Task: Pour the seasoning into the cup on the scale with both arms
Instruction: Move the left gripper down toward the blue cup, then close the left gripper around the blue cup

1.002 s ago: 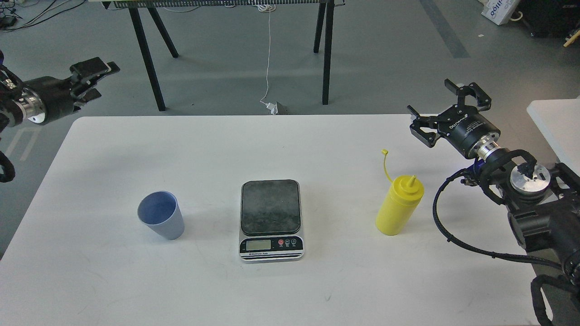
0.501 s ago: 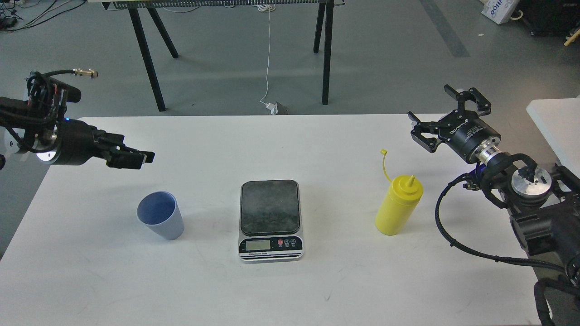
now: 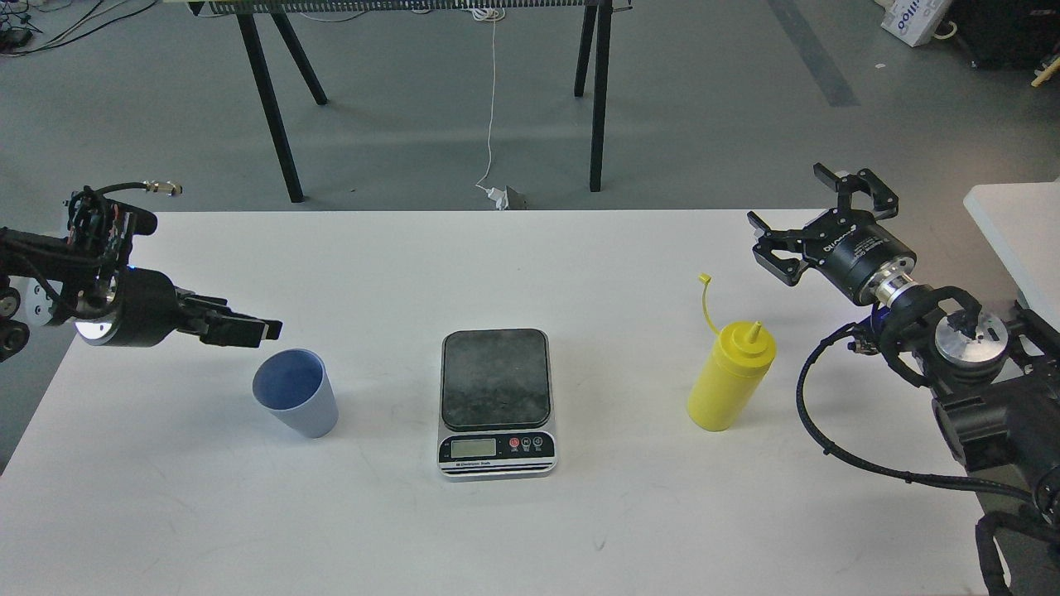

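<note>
- Table (image 3: 580,530): white, matte, with faint scuffs; it fills the lower part of the view.
- Scale (image 3: 495,401): lies flat at the table's middle, dark plate to the rear, display and buttons to the front. Nothing rests on the plate.
- Cup (image 3: 296,402): stands upright on the table, left of the scale and apart from it, mouth open upward.
- Bottle (image 3: 730,376): yellow, upright on the table, right of the scale and well apart from it; the cap strap rises from its left side, nozzle uncovered.
- Left gripper (image 3: 248,329): hangs just behind and above the cup's rim, holding nothing. Seen edge-on; whether the jaws are spread cannot be told.
- Right gripper (image 3: 816,217): sits near the table's far right edge, behind and right of the bottle, apart from it. Jaws spread wide, empty.
- Room: grey floor behind the table; black trestle legs (image 3: 269,99); a white cable (image 3: 490,108) hangs down to a plug on the floor.
- A second white surface (image 3: 1014,232) shows at the right edge.
</note>
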{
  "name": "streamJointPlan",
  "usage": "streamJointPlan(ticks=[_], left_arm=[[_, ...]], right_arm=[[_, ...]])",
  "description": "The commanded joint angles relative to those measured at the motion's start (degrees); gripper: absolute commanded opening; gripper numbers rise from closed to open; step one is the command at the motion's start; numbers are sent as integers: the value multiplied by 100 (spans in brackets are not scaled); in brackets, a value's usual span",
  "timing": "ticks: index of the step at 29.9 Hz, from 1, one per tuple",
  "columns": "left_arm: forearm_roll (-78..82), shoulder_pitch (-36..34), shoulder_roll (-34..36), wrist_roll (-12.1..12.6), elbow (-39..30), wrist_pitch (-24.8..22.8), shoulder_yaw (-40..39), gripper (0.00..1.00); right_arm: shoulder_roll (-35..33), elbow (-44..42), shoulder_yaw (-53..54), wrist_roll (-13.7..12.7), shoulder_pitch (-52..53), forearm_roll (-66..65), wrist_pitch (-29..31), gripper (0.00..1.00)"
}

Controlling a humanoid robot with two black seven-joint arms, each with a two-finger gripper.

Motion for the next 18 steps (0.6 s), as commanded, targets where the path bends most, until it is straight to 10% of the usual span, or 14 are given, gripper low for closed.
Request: streamJointPlan(ticks=[1, 18], left_arm=[[-186, 117, 38, -1, 3, 0, 1, 100], [-195, 628, 3, -1, -32, 0, -8, 100]], right_arm=[[-1, -43, 0, -4, -15, -5, 0, 100], [-1, -131, 0, -4, -85, -5, 0, 100]])
